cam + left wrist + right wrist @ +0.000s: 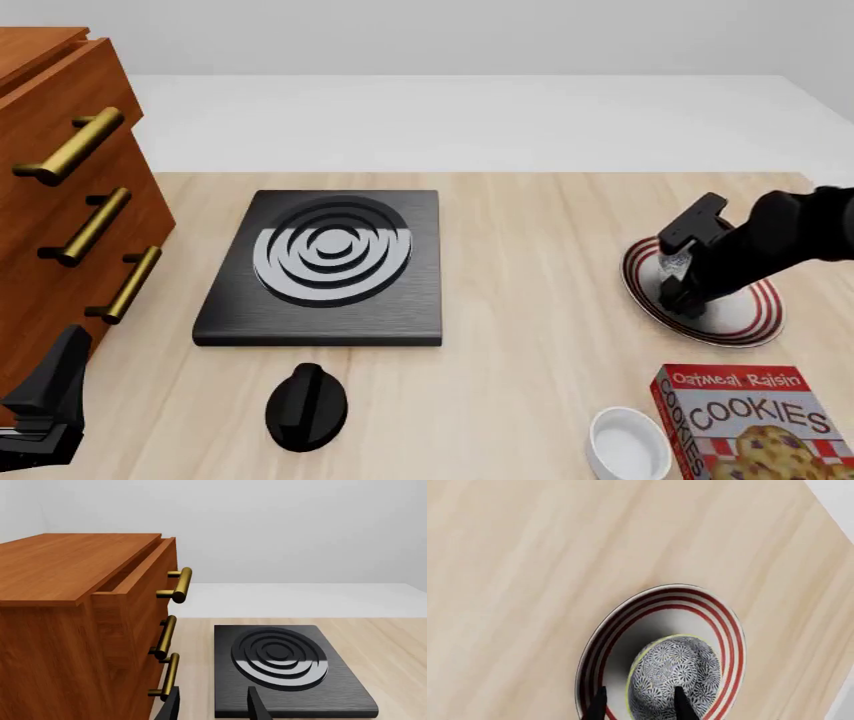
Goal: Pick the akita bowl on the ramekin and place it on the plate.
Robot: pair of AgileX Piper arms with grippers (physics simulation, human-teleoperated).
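The akita bowl (684, 672), speckled grey-white inside with a pale rim, lies inside the red rings of the plate (627, 615). My right gripper (639, 704) is open just above it, one finger outside the bowl's rim and the other over its inside. In the front view the right gripper (683, 292) hangs over the plate (750, 325) at the table's right and hides the bowl. The white ramekin (627, 446) stands empty near the front edge. My left gripper (212, 706) is open and holds nothing, low beside the cabinet at the front left (47, 400).
A black stove plate (327, 265) with a ringed burner lies mid-table, its knob (307, 405) in front of it. A wooden cabinet (67, 190) with brass handles stands at the left, top drawer slightly out. A cookies box (754, 420) stands next to the ramekin.
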